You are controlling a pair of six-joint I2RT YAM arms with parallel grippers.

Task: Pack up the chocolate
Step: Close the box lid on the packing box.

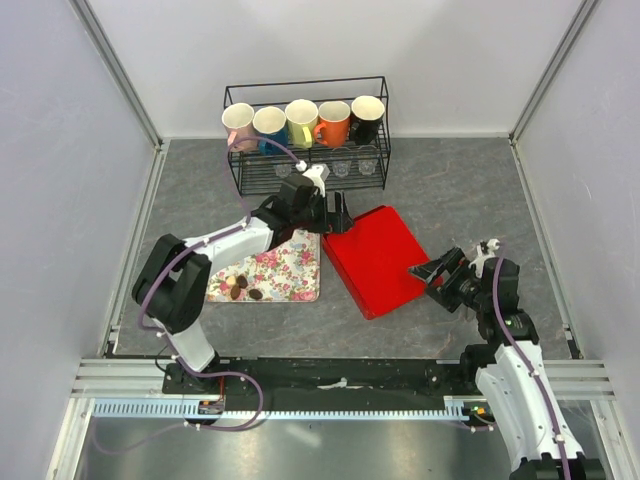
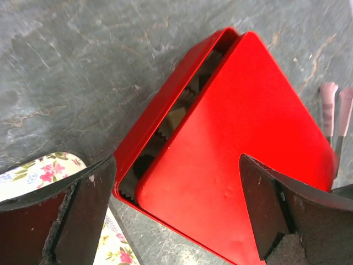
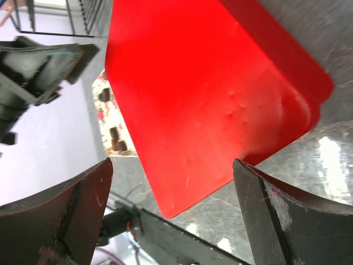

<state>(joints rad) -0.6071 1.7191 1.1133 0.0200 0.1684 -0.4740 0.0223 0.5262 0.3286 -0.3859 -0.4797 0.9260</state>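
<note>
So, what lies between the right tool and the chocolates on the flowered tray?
The red box lies between the right tool and those chocolates; the top and right wrist views show it.

We read no words, numbers, brands or signs in any view. The red lid [image 1: 378, 258] is plain. The mugs [image 1: 302, 122] show only solid colours. The tray [image 1: 295, 268] carries a flower print with no lettering that we can make out.
</note>
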